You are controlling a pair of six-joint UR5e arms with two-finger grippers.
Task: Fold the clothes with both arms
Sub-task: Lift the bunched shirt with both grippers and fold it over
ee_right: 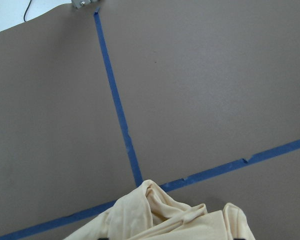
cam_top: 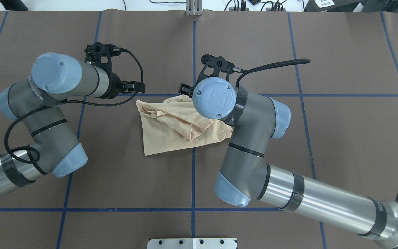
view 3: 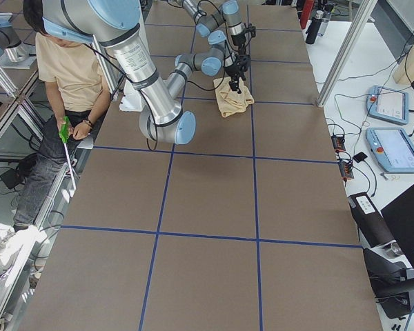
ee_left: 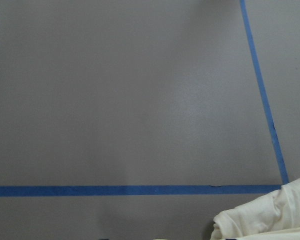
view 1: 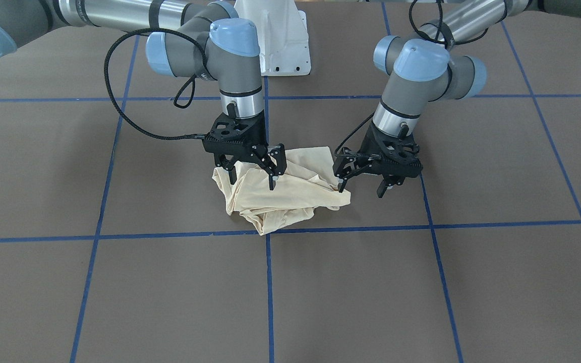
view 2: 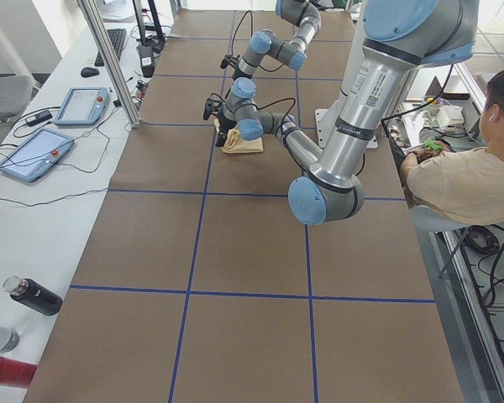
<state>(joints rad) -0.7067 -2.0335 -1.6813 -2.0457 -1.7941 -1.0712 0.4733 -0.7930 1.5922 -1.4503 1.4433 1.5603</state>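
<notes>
Logging one cream-yellow T-shirt (view 1: 290, 199): crumpled heap on desk (view 1: 119, 302), just robot-side of the blue tape crossing (view 1: 269, 232), long axis across the desk. I can read no print. Right claw (view 1: 251, 183) spread over the heap. Left claw (view 1: 360, 191) spread, one tip at the cloth's edge.

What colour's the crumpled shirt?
Pale cream-yellow shirt, plain as it lies; clearest in the exterior front-facing view.

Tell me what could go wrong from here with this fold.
1. The shirt lies crumpled in a heap, so the open right gripper over it may pinch several layers at once.
2. The open left gripper sits at the heap's very edge and could close on no cloth.
</notes>
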